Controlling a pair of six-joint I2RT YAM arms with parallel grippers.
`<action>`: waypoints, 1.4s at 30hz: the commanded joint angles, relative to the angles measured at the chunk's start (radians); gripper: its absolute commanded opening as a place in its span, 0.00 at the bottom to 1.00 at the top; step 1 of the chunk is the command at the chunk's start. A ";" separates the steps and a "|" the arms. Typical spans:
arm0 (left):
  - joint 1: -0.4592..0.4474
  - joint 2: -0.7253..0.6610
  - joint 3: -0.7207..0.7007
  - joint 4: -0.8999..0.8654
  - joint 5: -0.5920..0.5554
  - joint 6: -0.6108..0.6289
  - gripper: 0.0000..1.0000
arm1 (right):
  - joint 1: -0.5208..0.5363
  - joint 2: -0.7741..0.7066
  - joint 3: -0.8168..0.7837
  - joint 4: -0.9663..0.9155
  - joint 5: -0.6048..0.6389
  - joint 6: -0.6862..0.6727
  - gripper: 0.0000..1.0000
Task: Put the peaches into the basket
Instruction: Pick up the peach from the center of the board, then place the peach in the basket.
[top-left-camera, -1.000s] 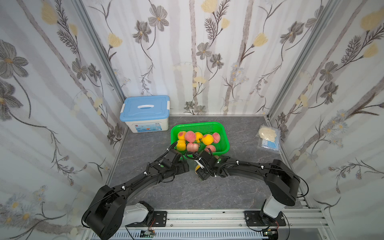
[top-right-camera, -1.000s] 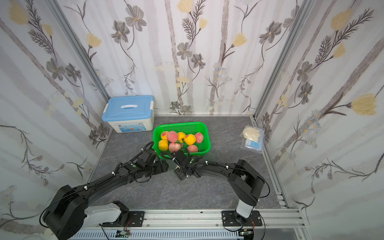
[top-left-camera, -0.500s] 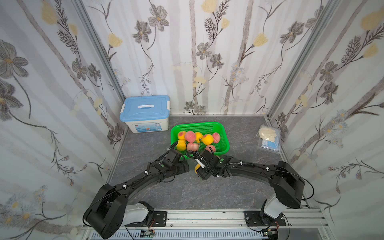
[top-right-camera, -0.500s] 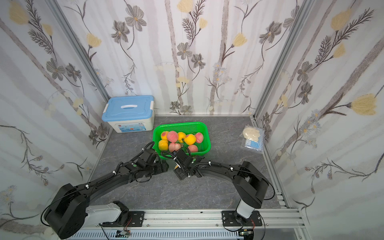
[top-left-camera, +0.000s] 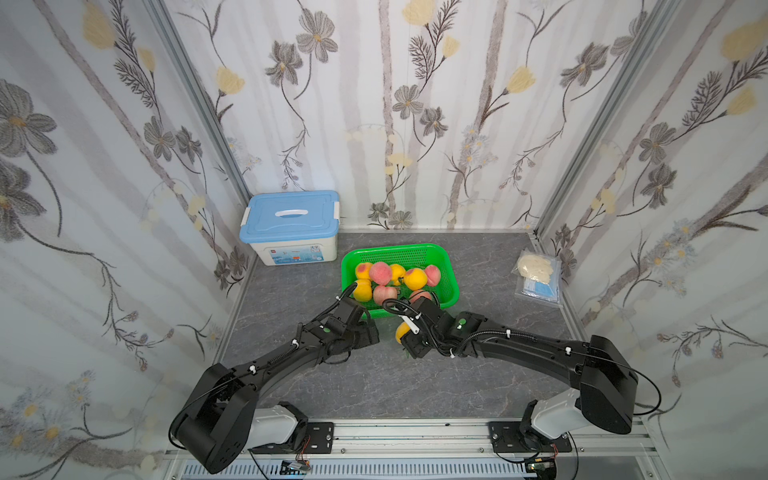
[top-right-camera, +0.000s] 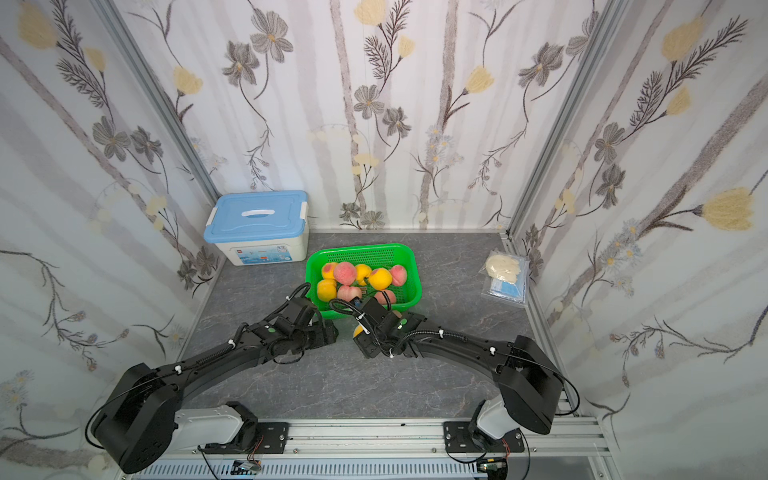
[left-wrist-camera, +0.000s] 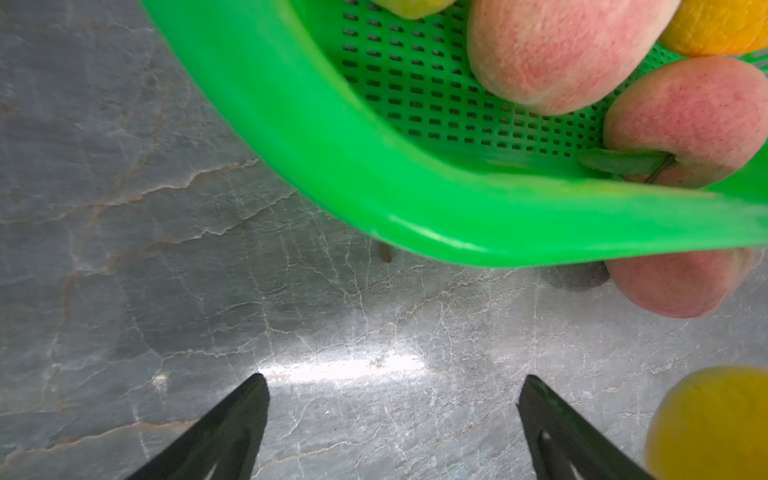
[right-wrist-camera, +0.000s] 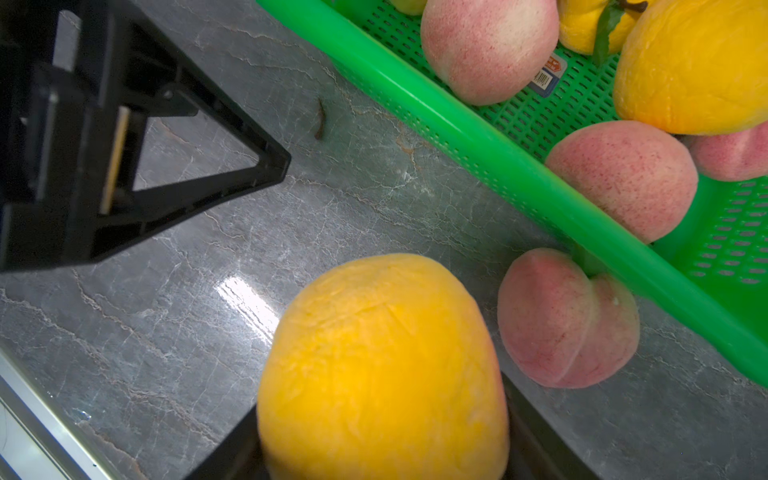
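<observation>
The grey marble-patterned counter (top-left-camera: 478, 374) carries the bright green perforated plastic basket (top-left-camera: 399, 249), with eight peaches (top-left-camera: 380, 272) inside by my count. My right jaws are clenched on a round yellow-orange toy peach (right-wrist-camera: 382, 365), outside the basket and just short of its near rim. The basket lies straight ahead, so I judge the move is up and over that rim. My left jaws are spread wide and empty, near the same rim. A pink-red toy peach (right-wrist-camera: 565, 320) sits on the counter touching the basket's outer wall, beside my right jaws. The right arm looks better placed to take it, once its jaws are free.

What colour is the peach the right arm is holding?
The peach is yellow-orange; the right wrist view shows it best.
</observation>
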 joint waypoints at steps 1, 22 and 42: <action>-0.002 0.002 0.014 0.006 0.002 -0.006 0.96 | 0.001 -0.017 0.004 -0.018 0.022 0.011 0.60; -0.022 0.030 0.050 -0.012 -0.007 -0.007 0.96 | -0.002 -0.162 0.025 -0.050 0.080 -0.003 0.60; -0.043 -0.001 0.046 -0.025 -0.029 -0.016 0.96 | -0.014 -0.218 0.068 -0.078 0.122 -0.022 0.61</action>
